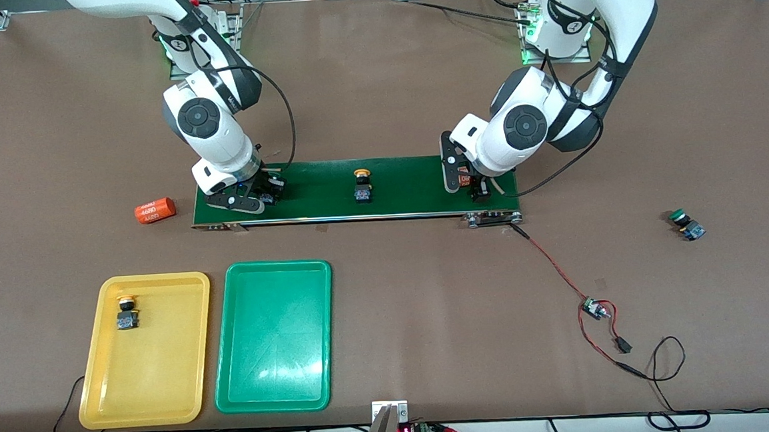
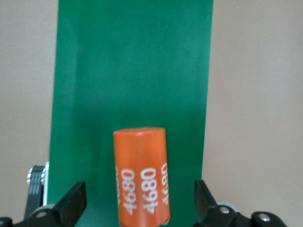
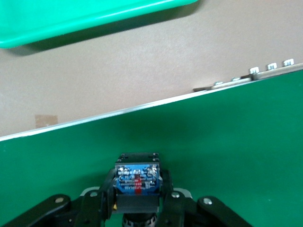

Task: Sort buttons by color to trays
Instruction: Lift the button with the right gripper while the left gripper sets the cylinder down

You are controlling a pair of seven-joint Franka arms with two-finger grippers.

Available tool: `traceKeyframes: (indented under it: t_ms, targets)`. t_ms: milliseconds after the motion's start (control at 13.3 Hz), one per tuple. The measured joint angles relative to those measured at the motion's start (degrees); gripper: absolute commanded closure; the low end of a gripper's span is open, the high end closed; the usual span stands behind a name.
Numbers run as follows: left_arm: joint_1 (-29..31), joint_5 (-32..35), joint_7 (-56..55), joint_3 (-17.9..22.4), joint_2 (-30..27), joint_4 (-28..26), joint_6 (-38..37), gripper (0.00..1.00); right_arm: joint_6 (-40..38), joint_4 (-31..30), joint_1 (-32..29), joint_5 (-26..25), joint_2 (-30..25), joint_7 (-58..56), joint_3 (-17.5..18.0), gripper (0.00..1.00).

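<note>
Green belt (image 1: 356,189): right fingers (image 3: 105,196) clenched on button (image 3: 137,177), left fingers (image 2: 71,205) released beside orange cylinder (image 2: 141,175).

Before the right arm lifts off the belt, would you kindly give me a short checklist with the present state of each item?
1. Right claw shut on the button at the right arm's end of the conveyor belt: ok.
2. Cap colour of that button: cannot tell.
3. Green tray holds nothing: ok.
4. Yellow tray holds one yellow button: ok.
5. Left claw open, orange cylinder lying between its fingers on the belt: ok.
6. Green button off the belt, toward the left arm's end of the table: not ok.
</note>
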Motion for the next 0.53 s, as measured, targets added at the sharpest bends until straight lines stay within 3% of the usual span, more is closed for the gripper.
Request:
traceKeyframes:
  t_ms: [225, 525]
  targets:
    - [5.2, 0.0, 0.4, 1.0, -1.0, 0.0, -0.2, 0.00, -4.8, 4.3, -0.5, -0.2, -0.3, -2.4, -1.6, 0.98]
    - [9.3, 0.0, 8.0, 11.7, -1.7, 1.9, -0.6, 0.00, -15.2, 16.8, -0.9, -0.2, -0.5, -9.4, -3.5, 0.98]
